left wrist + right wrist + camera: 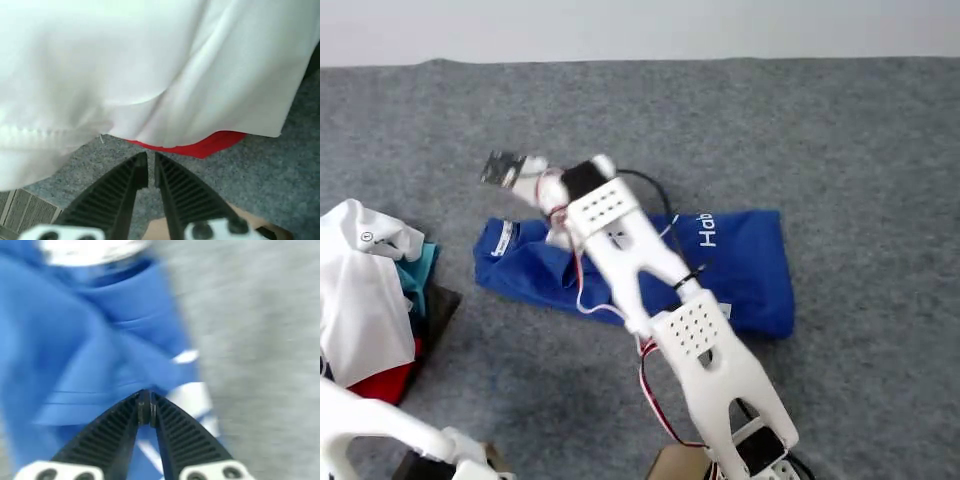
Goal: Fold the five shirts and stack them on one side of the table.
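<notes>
I count five shirts on the grey table cover (840,130). Four are heaped well to the left of the blue shirt (750,270): a white shirt (360,290) on top, with a teal one (418,272), a dark one (440,308) and a red one (385,378) poking out from under it. The left gripper (151,160) sits low at the near edge of that heap, far from the blue shirt. Its jaws are drawn together to a thin slit with nothing in them. The fifth, the blue shirt, lies alone, rumpled and partly doubled over, its white lettering (708,230) showing. There are two arms. The right arm (620,240), with its loose wires (582,290), reaches slantwise across the blue shirt and covers its middle. The right gripper (145,406) is over the shirt's collar end with its jaws closed tip to tip. Whether a fold is caught between them I cannot tell.
</notes>
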